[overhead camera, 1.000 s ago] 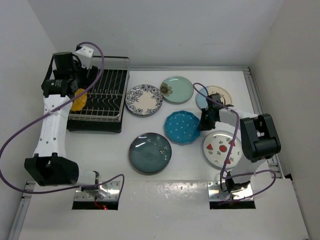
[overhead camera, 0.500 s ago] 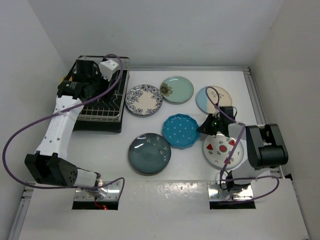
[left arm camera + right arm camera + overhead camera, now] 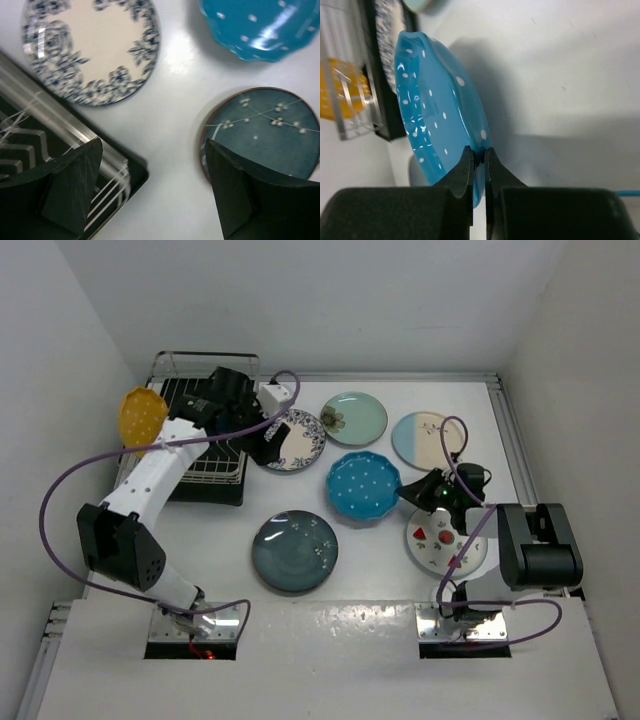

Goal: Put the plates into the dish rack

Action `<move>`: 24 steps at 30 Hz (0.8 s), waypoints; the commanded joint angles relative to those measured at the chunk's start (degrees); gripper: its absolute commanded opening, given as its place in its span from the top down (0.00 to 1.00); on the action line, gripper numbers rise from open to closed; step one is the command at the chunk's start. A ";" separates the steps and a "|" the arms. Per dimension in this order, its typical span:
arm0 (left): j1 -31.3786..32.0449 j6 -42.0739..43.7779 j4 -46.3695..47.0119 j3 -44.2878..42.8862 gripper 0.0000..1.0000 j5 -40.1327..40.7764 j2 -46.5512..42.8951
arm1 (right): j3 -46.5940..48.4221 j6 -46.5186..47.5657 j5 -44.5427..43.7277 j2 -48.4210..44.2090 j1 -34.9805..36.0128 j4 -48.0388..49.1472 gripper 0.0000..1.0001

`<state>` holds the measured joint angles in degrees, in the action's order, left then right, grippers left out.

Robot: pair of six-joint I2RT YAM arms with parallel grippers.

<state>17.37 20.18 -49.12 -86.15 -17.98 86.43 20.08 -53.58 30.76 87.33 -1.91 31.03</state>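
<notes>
Pinching the dotted blue plate (image 3: 364,487) by its thin rim alone in the right gripper (image 3: 479,152), right of the dish rack (image 3: 185,392), risking a slip. Holding the left gripper (image 3: 152,175) wide open, empty, nearer the rack.

Likely a lab: white-walled robot booth (image 3: 300,300)

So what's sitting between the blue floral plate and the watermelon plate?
The dotted blue plate lies between them, its rim pinched by the right gripper; the top view shows it.
</notes>
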 commanded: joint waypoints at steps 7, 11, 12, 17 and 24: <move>5.13 -4.53 2.27 -3.67 0.03 -14.18 11.98 | -0.38 -11.45 8.61 -4.80 -0.46 18.63 1.00; 6.37 -6.64 2.81 -8.06 0.00 -19.98 17.27 | -2.14 -12.25 8.44 -6.38 0.07 19.86 1.00; 6.89 -6.65 2.81 -9.81 0.00 -21.12 19.37 | -2.32 -12.33 8.35 -6.82 0.07 20.12 1.00; 6.89 -7.17 3.86 -11.84 0.00 -23.85 25.79 | -3.11 -13.04 8.35 -8.31 0.33 21.27 1.00; 7.06 -8.50 3.86 -14.30 0.00 -35.18 33.71 | -4.61 -13.13 8.61 -8.93 0.59 21.36 1.00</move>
<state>23.81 12.38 -45.60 -98.10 -45.08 119.24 14.85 -63.29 34.83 81.08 -1.72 42.02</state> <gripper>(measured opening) 0.997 0.025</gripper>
